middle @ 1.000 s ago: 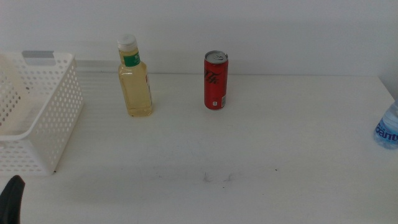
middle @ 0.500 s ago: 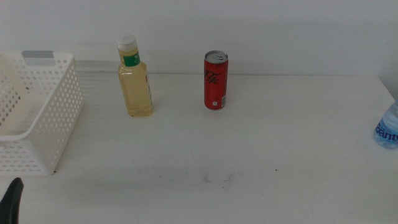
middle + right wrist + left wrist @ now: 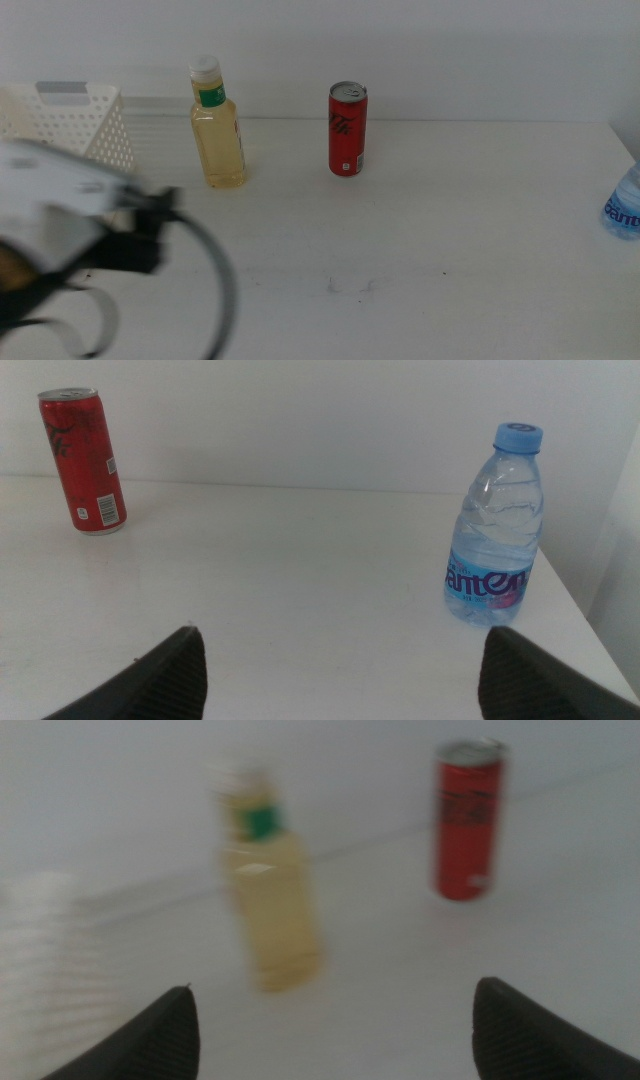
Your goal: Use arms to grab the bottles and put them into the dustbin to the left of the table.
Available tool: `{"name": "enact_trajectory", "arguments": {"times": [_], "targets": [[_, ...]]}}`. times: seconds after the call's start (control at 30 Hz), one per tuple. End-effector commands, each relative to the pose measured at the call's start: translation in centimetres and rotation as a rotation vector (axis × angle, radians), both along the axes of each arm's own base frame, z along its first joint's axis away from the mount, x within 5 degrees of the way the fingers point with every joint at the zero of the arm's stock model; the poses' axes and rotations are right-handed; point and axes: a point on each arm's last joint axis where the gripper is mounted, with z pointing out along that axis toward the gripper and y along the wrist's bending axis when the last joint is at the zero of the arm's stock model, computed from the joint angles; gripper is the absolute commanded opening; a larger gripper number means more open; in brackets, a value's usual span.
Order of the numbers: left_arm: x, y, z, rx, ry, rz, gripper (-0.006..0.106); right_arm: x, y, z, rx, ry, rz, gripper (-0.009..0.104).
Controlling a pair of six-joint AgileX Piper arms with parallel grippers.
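Middle view: L arm [image 3: 70, 230] sits at abt 8 o'clock of the frame, blurred, w/ white camera block and thin black cable looping below it; it covers most of the dustbin [image 3: 85, 125], of which only the back rim and a bit of perforated wall show at 10 o'clock. Left gripper [image 3: 330, 1030] seen in the left wrist view: two dark jaws set wide apart, nothing betw. them, white table [image 3: 450, 220] below.

Yellow-liquid bottle [image 3: 217, 125] stands upright at abt 11 o'clock of the table, white cap, green neck label, just right of the dustbin, apart from it. Red can [image 3: 347, 130] upright near 12 o'clock, well apart from the yellow bottle. In the wrist view both are ahead of the left gripper, bottle [image 3: 270, 890] nearer, can [image 3: 467, 820] further; view is blurred.

Water bottle [image 3: 625, 205] at 3 o'clock, cut by the frame edge, blue label.

Right gripper [image 3: 340, 670] not in the middle view; its jaws also spread wide, empty. Its wrist view shows the water bottle [image 3: 497, 530] upright w/ blue cap.
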Motion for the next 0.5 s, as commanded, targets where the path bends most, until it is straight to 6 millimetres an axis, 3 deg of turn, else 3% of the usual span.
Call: {"name": "enact_trajectory", "arguments": {"times": [0.0, 0.2, 0.3, 0.47], "targets": [[1.8, -2.3, -1.5, -0.057, 0.008, -0.042, 0.094, 0.0, -0.1, 0.0, -0.012, -0.006, -0.009, 0.093], [4.7, -8.4, -6.4, -0.154, -0.025, -0.067, 0.094, 0.0, -0.1, 0.0, -0.012, -0.006, -0.009, 0.093], [6.1, -10.8, -7.7, -0.197, -0.104, -0.025, 0.094, 0.0, -0.1, 0.0, -0.012, -0.006, -0.009, 0.093], [9.0, -14.7, -10.1, -0.247, -0.076, -0.004, 0.094, 0.0, -0.1, 0.0, -0.012, -0.006, -0.009, 0.093]]}}
